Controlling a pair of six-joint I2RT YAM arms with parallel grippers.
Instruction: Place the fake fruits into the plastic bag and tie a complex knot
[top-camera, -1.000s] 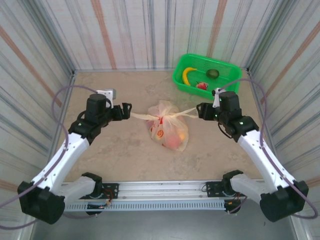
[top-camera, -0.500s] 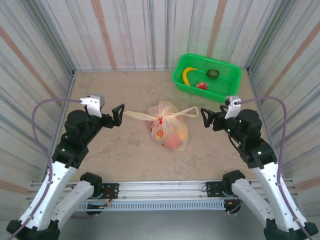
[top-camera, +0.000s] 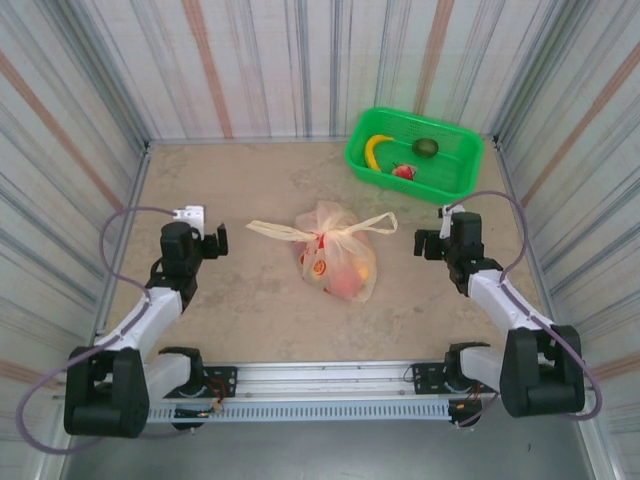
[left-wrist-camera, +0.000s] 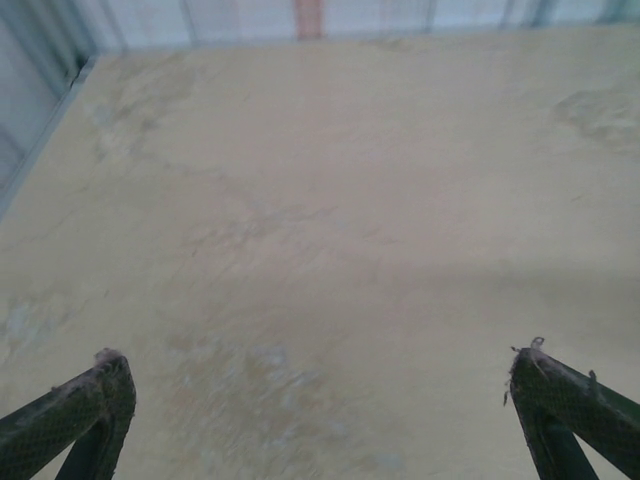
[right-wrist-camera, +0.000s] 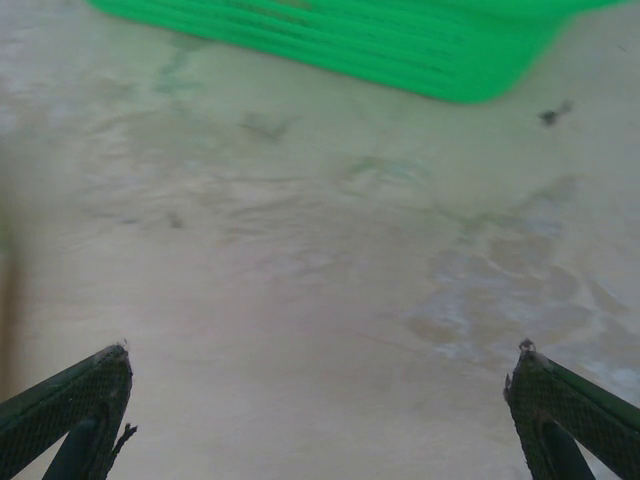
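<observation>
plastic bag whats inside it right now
Through the thin plastic bag, fake fruits show as red-orange and yellow shapes near its bottom. The crinkled film hides how many and which kinds.

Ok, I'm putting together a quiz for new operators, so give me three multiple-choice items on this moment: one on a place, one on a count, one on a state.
1. Where does the green basket stand?
A. far right corner of the table
B. near left corner
C. centre, under the bag

2. How many fruits lie in it?
A. none
B. three
C. six

3. How do the two end effectors stand?
A. both shut on the bag's handles
B. left open, right shut
C. both open, apart from the bag

Answers:
1 A: it sits by the back wall, to the right of and beyond the plastic bag.
2 B: a banana, an avocado and a red fruit.
3 C: the left end effector and right end effector have spread fingers and hold nothing, one on each side of the bag.
</observation>
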